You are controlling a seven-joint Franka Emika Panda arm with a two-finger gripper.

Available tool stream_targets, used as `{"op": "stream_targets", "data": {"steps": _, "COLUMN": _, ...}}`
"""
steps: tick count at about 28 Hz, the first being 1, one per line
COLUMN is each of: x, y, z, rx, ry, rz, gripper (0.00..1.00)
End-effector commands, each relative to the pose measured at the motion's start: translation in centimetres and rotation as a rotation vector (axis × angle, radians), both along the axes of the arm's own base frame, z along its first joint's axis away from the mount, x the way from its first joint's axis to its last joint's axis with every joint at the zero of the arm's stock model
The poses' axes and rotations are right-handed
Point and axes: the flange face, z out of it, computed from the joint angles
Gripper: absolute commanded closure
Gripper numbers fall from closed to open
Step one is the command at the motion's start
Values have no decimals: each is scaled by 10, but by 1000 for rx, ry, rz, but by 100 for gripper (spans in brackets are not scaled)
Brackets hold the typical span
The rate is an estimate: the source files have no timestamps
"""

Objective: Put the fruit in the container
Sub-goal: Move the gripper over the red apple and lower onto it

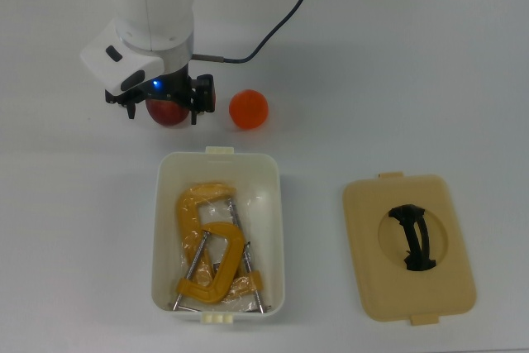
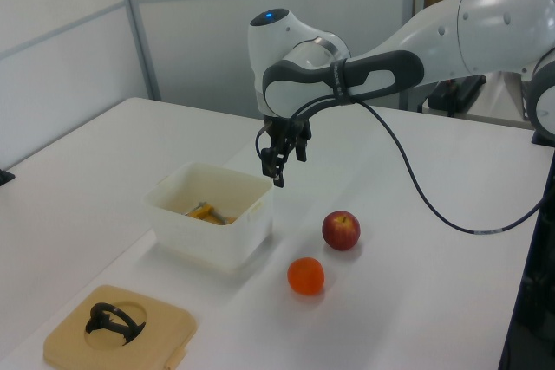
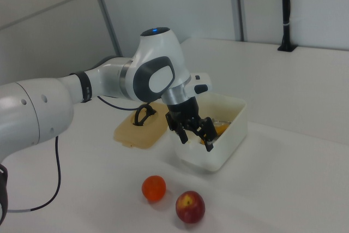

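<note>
I hold gripper [image 2: 282,160] empty, fingers apart, above apple [image 2: 341,230], frame centre. Next: descend, grasp, carry to container [image 2: 211,230].

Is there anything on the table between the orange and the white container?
No. In the top view the table is bare between the orange and the container. The apple lies to the top view's left of the orange, under the gripper.

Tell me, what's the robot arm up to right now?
Gripper open, empty, hovering above apple. Apple, orange on table, outside container. Yellow clamp already fills tub.
</note>
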Motion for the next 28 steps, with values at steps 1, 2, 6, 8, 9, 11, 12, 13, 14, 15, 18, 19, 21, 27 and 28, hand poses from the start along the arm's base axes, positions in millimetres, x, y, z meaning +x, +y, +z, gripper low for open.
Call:
{"op": "stream_targets", "data": {"steps": 1, "x": -22, "y": 0, "z": 21, "rx": -10, "ry": 12, "rz": 23, "gripper": 0}}
{"op": "stream_targets", "data": {"steps": 2, "x": -25, "y": 0, "z": 22, "rx": -10, "ry": 9, "rz": 22, "gripper": 0}}
{"op": "stream_targets", "data": {"steps": 6, "x": -42, "y": 2, "z": 29, "rx": -5, "ry": 8, "rz": 33, "gripper": 0}}
{"op": "stream_targets", "data": {"steps": 8, "x": -49, "y": 2, "z": 30, "rx": 0, "ry": 8, "rz": 57, "gripper": 0}}
{"op": "stream_targets", "data": {"steps": 9, "x": -52, "y": 2, "z": 30, "rx": 1, "ry": 5, "rz": 70, "gripper": 0}}
{"op": "stream_targets", "data": {"steps": 11, "x": -62, "y": 3, "z": 26, "rx": 12, "ry": -15, "rz": 101, "gripper": 0}}
{"op": "stream_targets", "data": {"steps": 12, "x": -67, "y": 3, "z": 22, "rx": 16, "ry": -27, "rz": 108, "gripper": 0}}
{"op": "stream_targets", "data": {"steps": 13, "x": -70, "y": 4, "z": 20, "rx": 18, "ry": -43, "rz": 118, "gripper": 0}}
{"op": "stream_targets", "data": {"steps": 14, "x": -74, "y": 6, "z": 16, "rx": 20, "ry": -57, "rz": 128, "gripper": 0}}
{"op": "stream_targets", "data": {"steps": 15, "x": -82, "y": 6, "z": 9, "rx": 20, "ry": -78, "rz": 135, "gripper": 0}}
{"op": "stream_targets", "data": {"steps": 18, "x": -91, "y": 8, "z": -1, "rx": 23, "ry": -81, "rz": 143, "gripper": 0}}
{"op": "stream_targets", "data": {"steps": 19, "x": -92, "y": 8, "z": -6, "rx": 24, "ry": -74, "rz": 143, "gripper": 0}}
{"op": "stream_targets", "data": {"steps": 21, "x": -96, "y": 8, "z": -18, "rx": 24, "ry": -51, "rz": 160, "gripper": 0}}
{"op": "stream_targets", "data": {"steps": 27, "x": -99, "y": 7, "z": -54, "rx": 23, "ry": 23, "rz": 210, "gripper": 0}}
{"op": "stream_targets", "data": {"steps": 28, "x": -98, "y": 7, "z": -58, "rx": 20, "ry": 31, "rz": 215, "gripper": 0}}
